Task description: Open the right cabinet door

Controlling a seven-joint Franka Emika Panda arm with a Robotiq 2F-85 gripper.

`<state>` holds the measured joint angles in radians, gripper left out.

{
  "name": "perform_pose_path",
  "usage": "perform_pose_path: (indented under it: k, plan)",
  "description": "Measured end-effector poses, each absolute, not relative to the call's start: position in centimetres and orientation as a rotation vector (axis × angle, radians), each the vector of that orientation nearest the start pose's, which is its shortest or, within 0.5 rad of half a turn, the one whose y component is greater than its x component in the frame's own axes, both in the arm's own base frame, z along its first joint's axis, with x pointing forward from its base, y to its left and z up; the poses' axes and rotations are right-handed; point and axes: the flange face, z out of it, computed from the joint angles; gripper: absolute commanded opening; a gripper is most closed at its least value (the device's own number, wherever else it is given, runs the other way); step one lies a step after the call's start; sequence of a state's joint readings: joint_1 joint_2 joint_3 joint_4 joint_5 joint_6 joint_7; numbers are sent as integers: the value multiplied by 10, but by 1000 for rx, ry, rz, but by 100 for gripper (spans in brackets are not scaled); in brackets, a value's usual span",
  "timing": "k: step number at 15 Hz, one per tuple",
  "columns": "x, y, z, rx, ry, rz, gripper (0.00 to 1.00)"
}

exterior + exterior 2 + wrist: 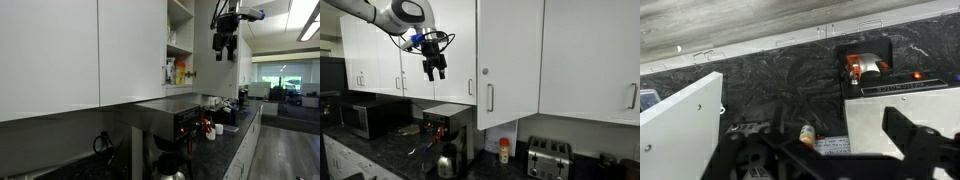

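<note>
White upper cabinets line the wall. One cabinet door (510, 60) with a vertical bar handle (490, 97) stands swung out from the row. In an exterior view its cabinet (180, 45) shows open shelves with bottles. My gripper (437, 68) hangs in the air in front of the cabinets, to the left of that door and not touching it. It also shows in an exterior view (225, 45). Its fingers are apart and empty. In the wrist view the gripper (840, 165) looks down at the counter, with a white door panel (680, 120) at the left.
A coffee machine (448, 125) stands on the dark counter (780, 75) below the gripper. A small bottle (503, 150) and a toaster (548, 158) stand further right, and a microwave (365, 118) at the left. The closed doors have bar handles.
</note>
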<state>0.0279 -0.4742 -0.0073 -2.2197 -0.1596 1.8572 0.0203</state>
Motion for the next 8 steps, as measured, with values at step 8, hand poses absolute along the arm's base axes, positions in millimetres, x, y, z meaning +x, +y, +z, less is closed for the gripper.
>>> perform_pose_path:
  k: [8]
  plan:
    - [397, 12, 589, -3320, -118, -259, 100]
